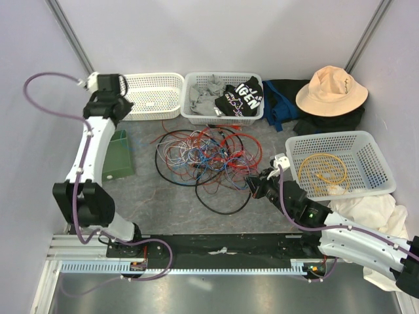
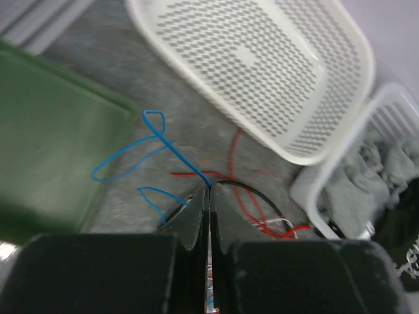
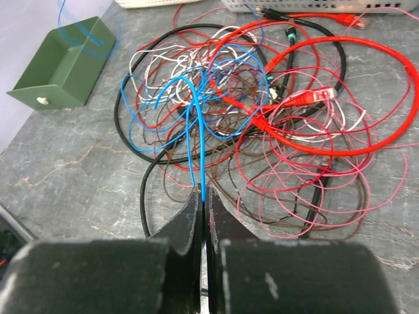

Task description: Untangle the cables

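The cables (image 1: 208, 159) lie in a loose tangle of red, blue, black, white, pink and brown wires at the middle of the table; they also show in the right wrist view (image 3: 262, 111). My right gripper (image 1: 256, 185) is at the tangle's near right edge. Its jaws (image 3: 203, 195) are shut on a thin blue wire (image 3: 195, 131) that runs up into the tangle. My left gripper (image 1: 108, 91) is raised at the far left. Its jaws (image 2: 209, 190) are shut on a blue wire (image 2: 160, 134) that loops out over the green box.
A green box (image 1: 118, 156) stands left of the tangle. An empty white basket (image 1: 154, 95) and one holding clothes (image 1: 222, 98) stand at the back. A right-hand basket (image 1: 366, 163) holds a yellow cable (image 1: 323, 171). A hat (image 1: 330, 88) and white cloth (image 1: 366, 212) lie right.
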Robot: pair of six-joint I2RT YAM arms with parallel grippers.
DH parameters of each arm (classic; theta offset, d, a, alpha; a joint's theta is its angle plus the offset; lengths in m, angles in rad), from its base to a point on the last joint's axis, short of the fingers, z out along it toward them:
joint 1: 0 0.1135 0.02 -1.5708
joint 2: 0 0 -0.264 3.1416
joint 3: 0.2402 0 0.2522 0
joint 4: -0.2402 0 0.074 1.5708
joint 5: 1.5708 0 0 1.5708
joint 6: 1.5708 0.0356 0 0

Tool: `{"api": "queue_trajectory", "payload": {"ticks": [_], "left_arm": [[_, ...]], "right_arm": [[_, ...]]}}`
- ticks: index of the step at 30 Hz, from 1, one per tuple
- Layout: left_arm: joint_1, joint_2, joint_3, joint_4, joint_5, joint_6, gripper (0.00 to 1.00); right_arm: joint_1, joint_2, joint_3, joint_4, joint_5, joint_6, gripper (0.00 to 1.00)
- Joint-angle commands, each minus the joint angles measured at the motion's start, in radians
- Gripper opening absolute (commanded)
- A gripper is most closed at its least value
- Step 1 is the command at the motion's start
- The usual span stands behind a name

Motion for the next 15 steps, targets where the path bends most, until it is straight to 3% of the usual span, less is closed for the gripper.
{"api": "queue_trajectory", "payload": {"ticks": [1,7,15], "left_arm": [[0.106,-0.205,-0.106,0.038,-0.052,-0.098,0.02],[0.179,-0.282,-0.268,0.091,0.000,-0.074,0.02],[0.187,-0.287,-0.097,0.107,0.115,-0.025,0.02]], "right_arm": [[0.001,-0.002,-0.004,0.060,-0.055,-0.002,0.00],[0.001,0.029,-0.031,0.123,-0.101,0.018,0.00],[0.001,-0.029,-0.039,0.102,-0.084,0.012,0.00]]}}
